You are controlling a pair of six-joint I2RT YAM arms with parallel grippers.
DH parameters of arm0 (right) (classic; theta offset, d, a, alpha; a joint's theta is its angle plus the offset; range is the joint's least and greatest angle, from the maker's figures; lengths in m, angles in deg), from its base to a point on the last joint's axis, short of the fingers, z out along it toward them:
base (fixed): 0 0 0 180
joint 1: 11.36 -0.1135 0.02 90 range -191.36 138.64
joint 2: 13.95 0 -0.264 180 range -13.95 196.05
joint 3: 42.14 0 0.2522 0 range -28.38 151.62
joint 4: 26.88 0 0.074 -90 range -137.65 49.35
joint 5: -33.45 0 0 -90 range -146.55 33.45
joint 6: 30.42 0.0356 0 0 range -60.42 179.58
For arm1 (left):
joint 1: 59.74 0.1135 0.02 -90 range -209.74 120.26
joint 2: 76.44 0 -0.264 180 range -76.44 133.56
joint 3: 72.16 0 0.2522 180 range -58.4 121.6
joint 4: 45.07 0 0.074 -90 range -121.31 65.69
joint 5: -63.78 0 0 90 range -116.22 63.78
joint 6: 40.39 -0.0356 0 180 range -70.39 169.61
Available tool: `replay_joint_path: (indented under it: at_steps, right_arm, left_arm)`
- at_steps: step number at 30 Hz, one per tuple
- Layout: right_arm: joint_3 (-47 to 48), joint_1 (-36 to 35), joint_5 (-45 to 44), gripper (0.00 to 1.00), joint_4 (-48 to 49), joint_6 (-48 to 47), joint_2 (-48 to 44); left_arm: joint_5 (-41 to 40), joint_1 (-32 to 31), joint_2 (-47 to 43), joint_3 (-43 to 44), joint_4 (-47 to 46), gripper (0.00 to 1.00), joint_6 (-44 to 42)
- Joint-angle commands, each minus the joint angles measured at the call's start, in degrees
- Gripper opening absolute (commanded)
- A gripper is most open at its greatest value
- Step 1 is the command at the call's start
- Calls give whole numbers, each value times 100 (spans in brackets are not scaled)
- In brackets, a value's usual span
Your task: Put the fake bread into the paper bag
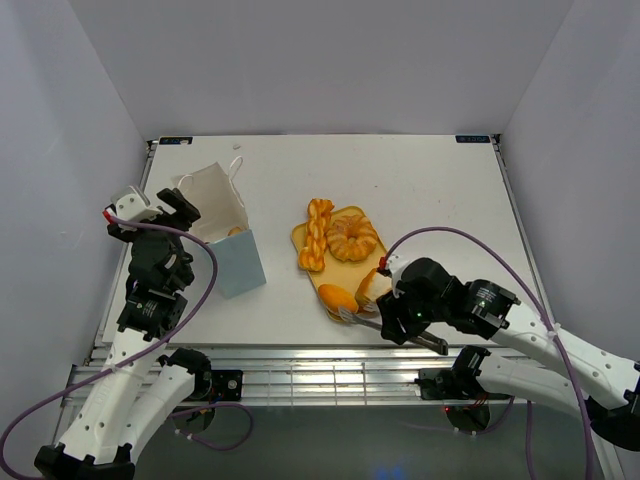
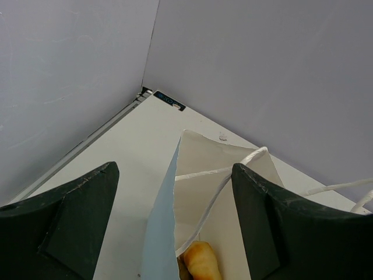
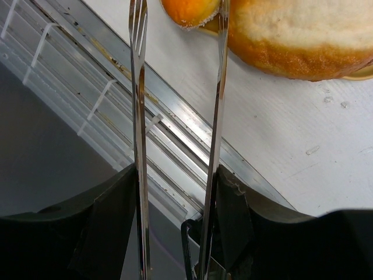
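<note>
The paper bag (image 1: 238, 262) stands at the left, white inside with a pale-blue face and cord handles. My left gripper (image 1: 168, 214) is open beside its mouth; in the left wrist view the bag's edge (image 2: 169, 192) runs between the wide-apart fingers and a golden pastry (image 2: 201, 262) and a browner one lie inside. A braided twist (image 1: 318, 235), a ring doughnut (image 1: 352, 238) and two oval rolls (image 1: 340, 297) lie on the yellow tray (image 1: 299, 237). My right gripper (image 1: 395, 303) is shut on metal tongs (image 3: 139, 116). The tong tips straddle an orange roll (image 3: 189, 10) next to a paler roll (image 3: 297, 35).
The table's near edge with aluminium rails (image 1: 300, 365) runs just under the tongs and also shows in the right wrist view (image 3: 116, 99). Grey walls enclose the table on the left, back and right. A purple cable (image 1: 440, 235) loops above the right arm.
</note>
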Motion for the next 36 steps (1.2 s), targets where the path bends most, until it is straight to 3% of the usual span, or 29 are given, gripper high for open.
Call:
replay_joint_path:
  at_steps: [1, 10, 14, 19, 28, 36]
  right_arm:
    - [-2, -24, 86, 59, 382, -27, 45]
    - [7, -33, -20, 56, 478, -80, 256]
    - [42, -33, -55, 45, 522, -97, 344]
    - [130, -33, -72, 41, 522, -97, 344]
    - [683, -33, -178, 19, 329, -106, 239]
    - [1341, -33, -213, 18, 268, -167, 282]
  left_arm:
    - [46, -26, -12, 180, 44, 88, 12]
    - [54, -35, -56, 189, 53, 88, 21]
    - [37, -44, -65, 180, 53, 88, 12]
    - [19, -44, -82, 189, 44, 88, 4]
    - [-42, -44, -100, 180, 35, 88, -23]
    - [-323, -44, -205, 110, -97, 88, -128]
